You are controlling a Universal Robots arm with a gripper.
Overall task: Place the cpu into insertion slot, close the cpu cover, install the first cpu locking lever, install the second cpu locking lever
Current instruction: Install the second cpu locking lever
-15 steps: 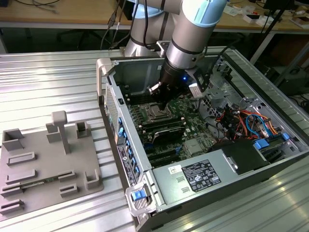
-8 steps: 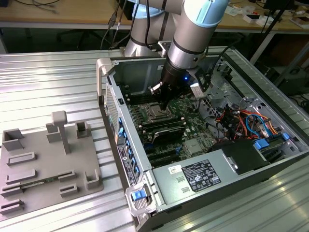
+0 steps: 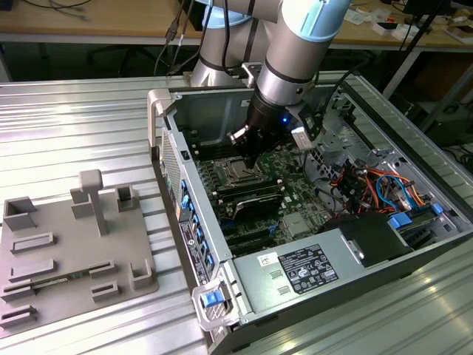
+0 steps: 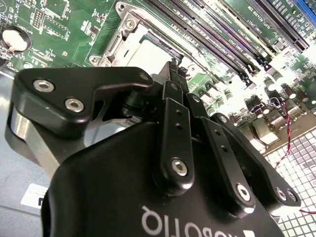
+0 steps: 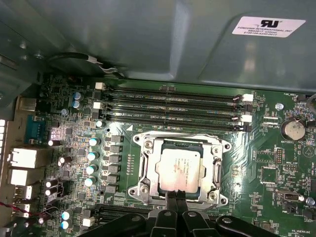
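Green motherboard (image 5: pixel 74 197) fills the open case; the gripper (image 5: pixel 175 196), fingers together and empty, touches the cpu cover (image 5: pixel 216 167) edge, cpu (image 5: pixel 178 168) just beyond, memory slots (image 5: pixel 173 106) farther.

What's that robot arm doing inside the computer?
The arm has reached into an open computer case. Its gripper hangs right over the cpu, which already sits in the insertion slot on the green board. The cpu cover, a silvery frame, lies down around the chip. The fingertips are at the chip's edge, close together.
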